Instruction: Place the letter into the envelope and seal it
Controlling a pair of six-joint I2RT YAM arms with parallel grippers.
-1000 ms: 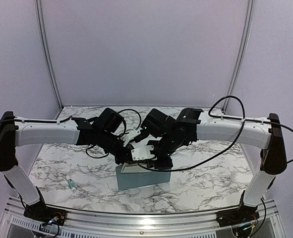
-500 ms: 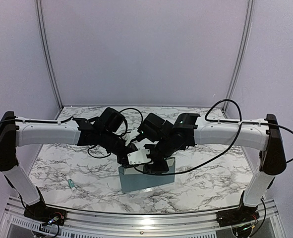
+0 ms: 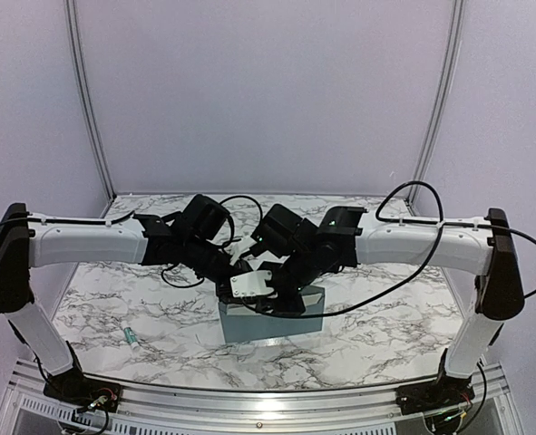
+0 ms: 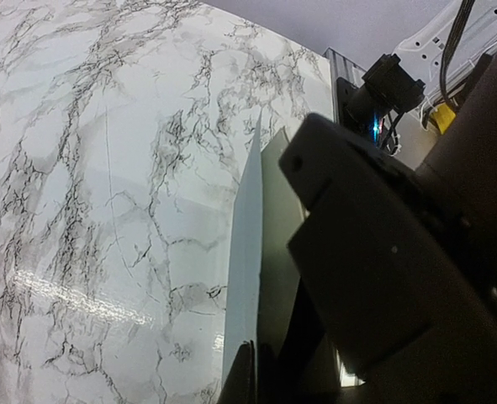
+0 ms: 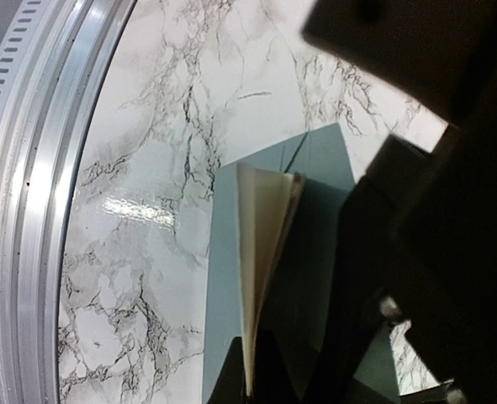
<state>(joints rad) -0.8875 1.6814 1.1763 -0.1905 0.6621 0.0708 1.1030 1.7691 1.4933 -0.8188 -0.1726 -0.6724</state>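
right wrist shows a blue-grey envelope [image 5: 311, 252] under the cream letter [image 5: 265, 244].

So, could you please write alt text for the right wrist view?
The right gripper pinches a folded cream letter, seen edge-on, in front of the blue-grey envelope, with the marble table behind. Dark robot parts fill the right side.
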